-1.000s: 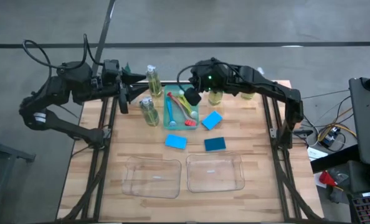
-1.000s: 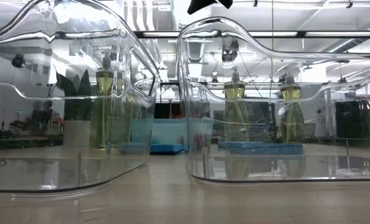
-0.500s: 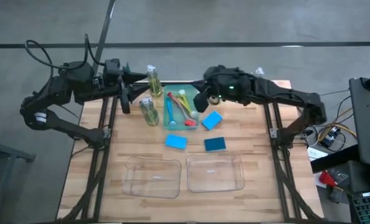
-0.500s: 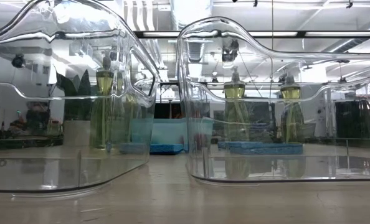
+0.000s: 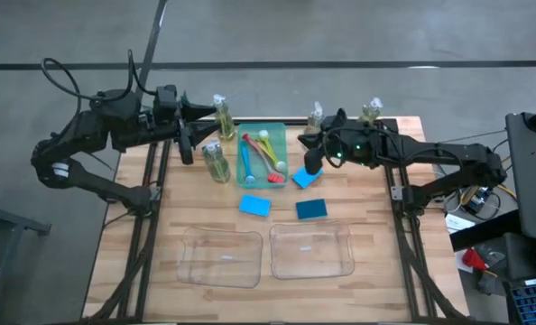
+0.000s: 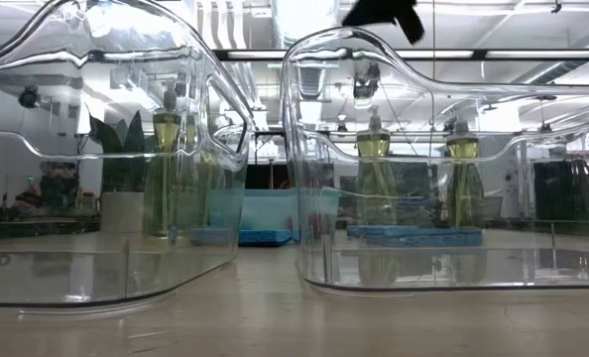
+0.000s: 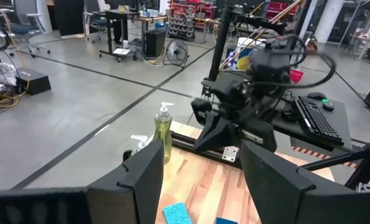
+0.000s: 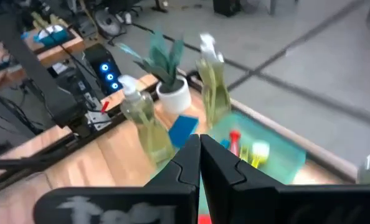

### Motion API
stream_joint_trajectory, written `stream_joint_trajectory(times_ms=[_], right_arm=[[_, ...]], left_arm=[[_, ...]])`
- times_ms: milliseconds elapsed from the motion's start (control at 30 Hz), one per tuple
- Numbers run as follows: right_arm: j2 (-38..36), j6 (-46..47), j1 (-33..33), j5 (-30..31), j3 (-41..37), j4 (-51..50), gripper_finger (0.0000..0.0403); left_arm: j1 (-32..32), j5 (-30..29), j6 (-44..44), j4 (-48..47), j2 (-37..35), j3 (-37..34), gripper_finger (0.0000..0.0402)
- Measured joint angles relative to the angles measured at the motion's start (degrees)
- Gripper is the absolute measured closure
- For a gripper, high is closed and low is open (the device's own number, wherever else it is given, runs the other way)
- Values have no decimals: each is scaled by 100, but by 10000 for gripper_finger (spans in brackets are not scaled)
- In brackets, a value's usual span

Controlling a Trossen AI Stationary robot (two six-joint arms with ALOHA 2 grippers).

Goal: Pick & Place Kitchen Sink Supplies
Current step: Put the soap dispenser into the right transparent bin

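A green tray at the far middle holds slim blue, red and yellow-handled brushes. Clear bottles of yellow-green liquid stand upright on their bases: two left of the tray and two at the far right. Four blue sponges lie flat. My right gripper is shut and empty, hovering just right of the tray, by the sponge there. My left gripper hangs open and empty above the table's far left.
Two clear plastic bins stand side by side near the front edge, with bare wood around them. A small potted plant stands at the far left by the bottles. The table's metal frame rails run along both sides.
My right gripper, shut throughout, has drawn back from above the tray toward the table's right edge and a little nearer, sinking and rolling as it went. The two bottles at the far right, covered by its arm before, now show. Nothing on the table has moved.
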Motion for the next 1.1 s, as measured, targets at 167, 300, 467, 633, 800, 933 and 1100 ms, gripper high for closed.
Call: stream_joint_trajectory(times_ms=[167,300,467,633,800,933,1100], right_arm=[[-521,682,-31,-200,-711,-19,394],[-828,733,-17,-769,-1185,-30,394],[-979,991,-28,-955,-1662,-54,392],[-821,1017,-19,-1234,-1922,-47,353],[-651,1197,-24,-1021,-1981,-50,279],[-665,1373,-22,-354,-1985,-53,217],[-718,1367,-23,849,-1988,-181,173]], left_arm=[[1,-1,-2,-2,0,0,195],[-1,2,-3,-17,0,0,195],[1,2,-74,-18,48,0,195],[-1,2,-106,-20,121,0,195],[-1,2,-177,-20,155,0,195],[1,2,-224,-17,151,0,195],[1,2,-256,-20,151,0,195]])
